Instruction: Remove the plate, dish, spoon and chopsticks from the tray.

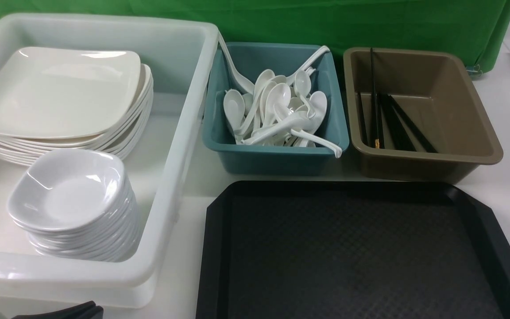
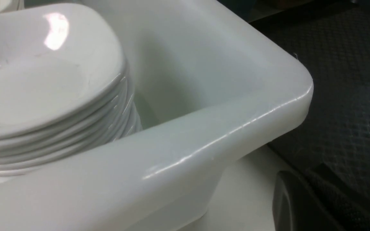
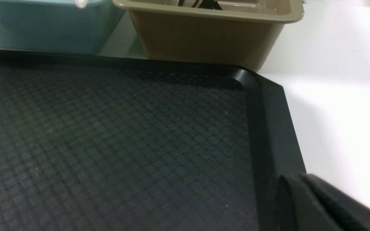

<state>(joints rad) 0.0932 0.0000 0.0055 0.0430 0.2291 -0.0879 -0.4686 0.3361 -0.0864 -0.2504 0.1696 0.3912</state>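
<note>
Tray nearest, bare; the job looks finished. Left gripper closed by the tub corner, right gripper closed at the tray edge; swinging out could bump either. One dish stack, one plate stack. Spoons heaped, uncountable; several chopsticks.

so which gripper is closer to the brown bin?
Right. The right gripper sits at the tray's right edge, facing the brown bin; the left gripper is by the white tub's near corner.

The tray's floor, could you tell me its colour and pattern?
Black, with a woven diamond texture, clearest in the right wrist view: tray.
</note>
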